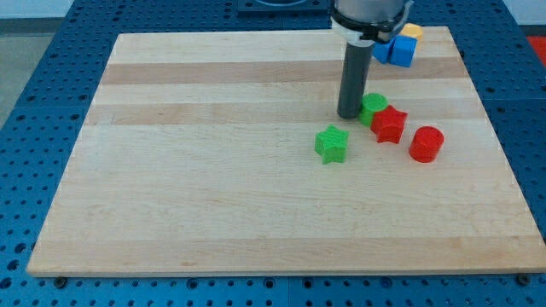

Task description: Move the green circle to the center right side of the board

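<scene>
Camera view: a pale wooden board (213,188) lies on a blue perforated surface (34,102), with the arm's dark rod coming down from the view's top edge, right of centre. My tip (350,115) rests on the board and touches the view's left side of the green circle (374,107). The arm carries no pincer, only this straight rod, so there is nothing to stand wide, narrow or holding.

The green circle sits in the board's right half, a little above its middle height and well inside the right edge. On its other side it presses against the red star (389,124), which lies just below and to the view's right of it; the two blocks appear to touch, though the star covers part of the circle's lower edge and the contact line itself is hard to make out.

The red cylinder (426,143) stands just to the view's right of the red star and slightly lower, a narrow strip of wood showing between them. The green star (332,143) lies below my tip and a little to the view's left, apart from every other block.

Near the board's top right corner, a blue cube (402,51) shows beside the arm's wide collar, with a yellow block (412,31) behind it; the collar hides much of the rest of that cluster.
</scene>
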### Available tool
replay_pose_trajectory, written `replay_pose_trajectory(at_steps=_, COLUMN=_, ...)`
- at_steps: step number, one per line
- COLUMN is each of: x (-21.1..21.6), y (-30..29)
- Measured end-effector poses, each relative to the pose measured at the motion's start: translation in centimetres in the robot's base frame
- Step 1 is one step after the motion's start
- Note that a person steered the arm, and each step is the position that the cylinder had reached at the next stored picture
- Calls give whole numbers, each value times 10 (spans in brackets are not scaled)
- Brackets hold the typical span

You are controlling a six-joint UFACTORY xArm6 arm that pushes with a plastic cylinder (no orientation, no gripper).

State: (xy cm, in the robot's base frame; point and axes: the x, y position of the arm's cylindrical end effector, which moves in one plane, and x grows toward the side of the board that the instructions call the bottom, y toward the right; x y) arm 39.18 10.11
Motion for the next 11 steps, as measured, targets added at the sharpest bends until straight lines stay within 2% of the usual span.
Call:
replay_pose_trajectory(at_steps=4, x=0, y=63)
replay_pose_trajectory(at_steps=8, x=0, y=75)
replay_pose_trajectory(at_steps=11, x=0, y=115)
